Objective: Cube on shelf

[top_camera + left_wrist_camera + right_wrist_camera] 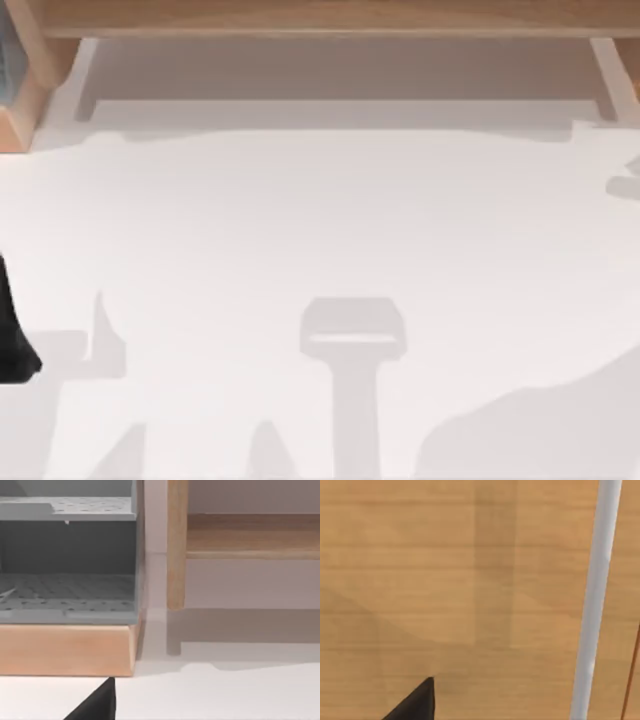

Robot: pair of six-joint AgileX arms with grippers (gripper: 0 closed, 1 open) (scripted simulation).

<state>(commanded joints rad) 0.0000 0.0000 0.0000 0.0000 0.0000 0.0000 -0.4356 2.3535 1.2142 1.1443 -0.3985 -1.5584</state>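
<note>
The shelf [320, 15] is a long light-brown board along the far edge of the table, on pale side supports [85, 80]. In the left wrist view the shelf board [250, 535] runs off from one upright wooden post [176, 545]. The cube is out of view. My left arm [12, 330] is a dark shape at the table's left edge, and a dark tip of my left gripper [97, 702] hangs over the white table. A dark tip of my right gripper [417, 702] sits close over light-brown wood grain [445, 580], beside a pale strip [595, 600].
A grey perforated cabinet [67, 560] stands on a wooden base [65, 650] at the far left, beside the shelf's post. On the white table [300, 220] lie grey arm shadows [352, 340] towards the near side.
</note>
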